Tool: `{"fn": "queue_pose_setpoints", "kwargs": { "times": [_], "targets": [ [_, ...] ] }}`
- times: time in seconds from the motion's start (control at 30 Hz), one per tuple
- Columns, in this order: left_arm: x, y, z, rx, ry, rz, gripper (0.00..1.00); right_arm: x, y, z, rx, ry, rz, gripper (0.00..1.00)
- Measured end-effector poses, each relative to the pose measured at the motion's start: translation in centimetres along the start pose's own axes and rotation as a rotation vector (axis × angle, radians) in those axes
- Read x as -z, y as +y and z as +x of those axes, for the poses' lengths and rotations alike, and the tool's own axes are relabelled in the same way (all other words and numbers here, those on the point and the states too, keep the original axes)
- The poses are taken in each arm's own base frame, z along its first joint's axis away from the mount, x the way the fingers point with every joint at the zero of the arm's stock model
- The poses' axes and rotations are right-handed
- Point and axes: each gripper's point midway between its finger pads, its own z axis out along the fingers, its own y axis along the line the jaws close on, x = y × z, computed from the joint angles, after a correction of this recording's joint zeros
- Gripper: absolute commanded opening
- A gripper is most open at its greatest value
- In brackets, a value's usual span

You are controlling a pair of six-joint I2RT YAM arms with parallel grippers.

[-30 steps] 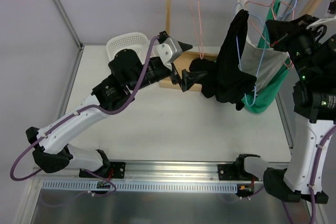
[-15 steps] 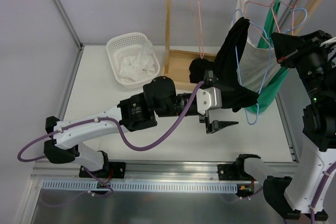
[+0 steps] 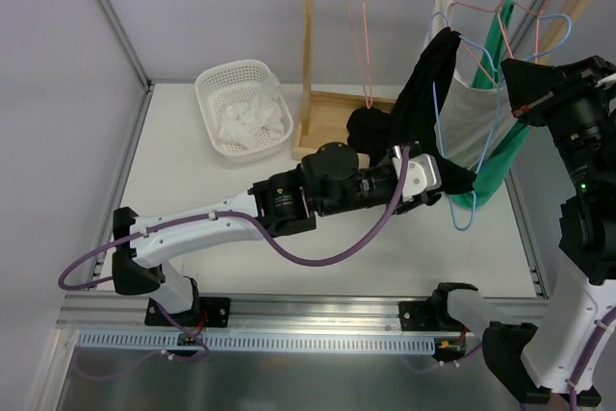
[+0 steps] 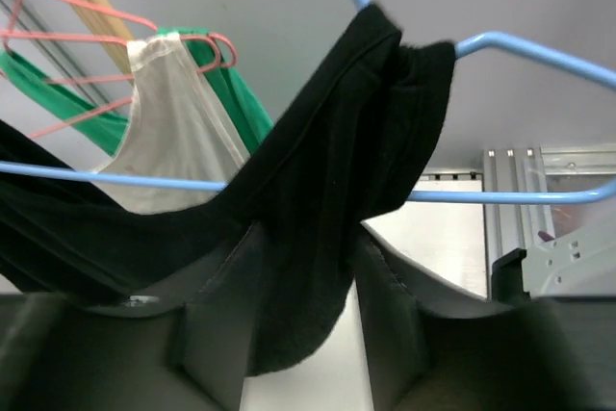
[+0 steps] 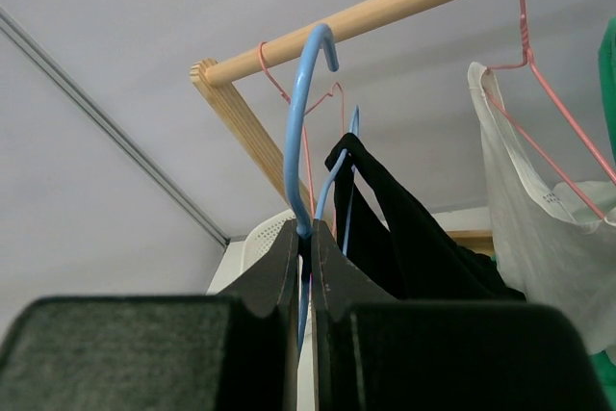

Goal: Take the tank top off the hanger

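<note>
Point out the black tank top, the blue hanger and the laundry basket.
black tank top (image 4: 332, 209), left wrist view, fabric between the fingers.
blue hanger (image 5: 306, 132), right wrist view, on its hook.
laundry basket (image 3: 214, 79), top external view, far rim.

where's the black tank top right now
In the top view the black tank top hangs right of centre on the blue hanger, beside the grey-white garment, its lower end in the left claw.

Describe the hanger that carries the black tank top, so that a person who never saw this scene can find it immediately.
Start at the wooden rack at the table's far edge and go to its right end, where the garments hang. The blue hanger is off the rail, its hook pinched in the right tool. The black tank top drapes over it; its neighbours are pink and hang from the rail.
</note>
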Motion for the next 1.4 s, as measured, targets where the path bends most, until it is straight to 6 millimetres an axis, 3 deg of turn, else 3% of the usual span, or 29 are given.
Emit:
{"fn": "queue_pose_setpoints", "kwargs": {
  "times": [0.1,0.13,0.2,0.53,0.9,1.07,1.23,1.4],
  "targets": [
    [-0.5,0.2,1.0,-0.008,0.025,-0.017,0.21,0.0,0.2,-0.2,0.000,-0.006,-0.003,0.00],
    [-0.6,0.2,1.2,-0.010,0.029,-0.018,0.11,0.1,0.2,-0.3,0.001,-0.008,-0.004,0.00],
    [-0.7,0.1,1.3,-0.008,0.031,-0.018,0.00,0.0,0.3,-0.4,0.002,-0.010,-0.006,0.00],
    [-0.2,0.1,-0.6,0.032,-0.008,-0.014,0.00,-0.2,-0.2,-0.5,0.033,-0.017,0.008,0.00],
    [2.0,-1.4,-9.2,0.052,-0.169,0.028,0.00,-1.3,-2.2,1.2,0.077,0.004,0.051,0.00],
    [2.6,-3.4,-11.3,0.056,-0.216,0.096,0.00,-2.0,-2.7,1.1,0.086,-0.001,0.065,0.00],
    [2.6,-6.9,-10.5,0.081,-0.204,0.189,0.00,-2.7,-2.6,0.5,0.087,-0.011,0.068,0.00],
    [1.9,-9.5,-5.5,0.114,-0.093,0.245,0.00,-3.4,-2.3,-0.5,0.090,-0.027,0.063,0.00]
  ]
}}
